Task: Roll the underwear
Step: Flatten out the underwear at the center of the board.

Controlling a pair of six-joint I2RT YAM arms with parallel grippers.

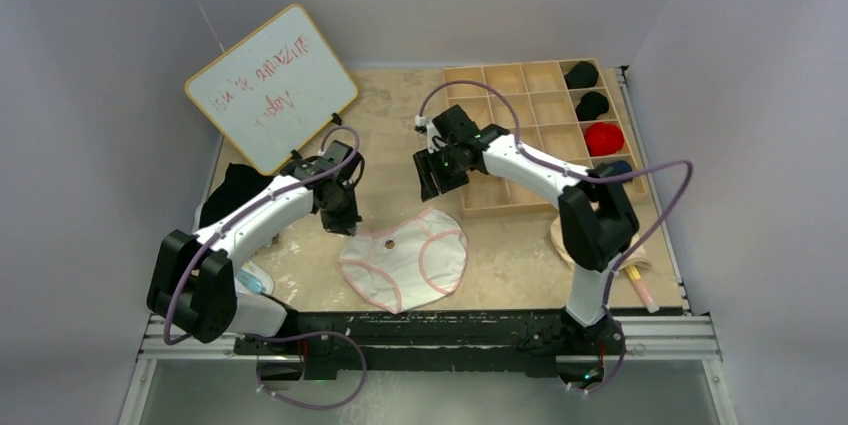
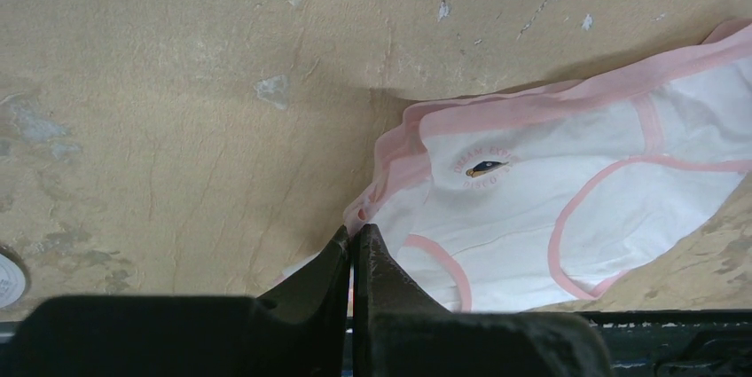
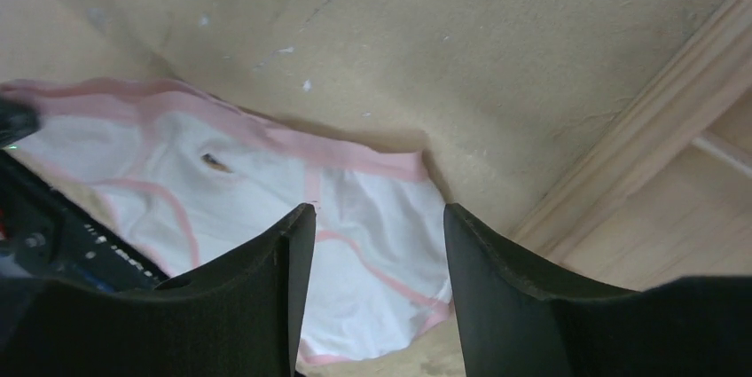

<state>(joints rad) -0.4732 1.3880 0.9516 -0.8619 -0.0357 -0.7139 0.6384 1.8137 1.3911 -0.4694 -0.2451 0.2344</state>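
A: Where is the underwear?

B: Spread flat on the table, near the front edge and between the two arms. The waistband is the far edge and runs left to right. The crotch points back toward the bases.

A: And the fingers?

B: The left gripper is above the table at the waistband's left corner with its fingers pressed together. The pink trim touches the tips, but the wrist view doesn't show whether any cloth is caught between them. The right gripper hangs above the right corner with its fingers spread and nothing in them. The cloth lies below and slightly toward the bases.

A: So which arm is nearer?

B: The left one, which is already at the cloth. The right arm must come down to meet its corner.

A: Is there room to roll?

B: It looks best on the far side, where bare table lies beyond the waistband. The tray sits just beside the right corner, so the right arm has little room that way. The whiteboard stands well behind the left arm. The crotch lies close to the table's front edge.
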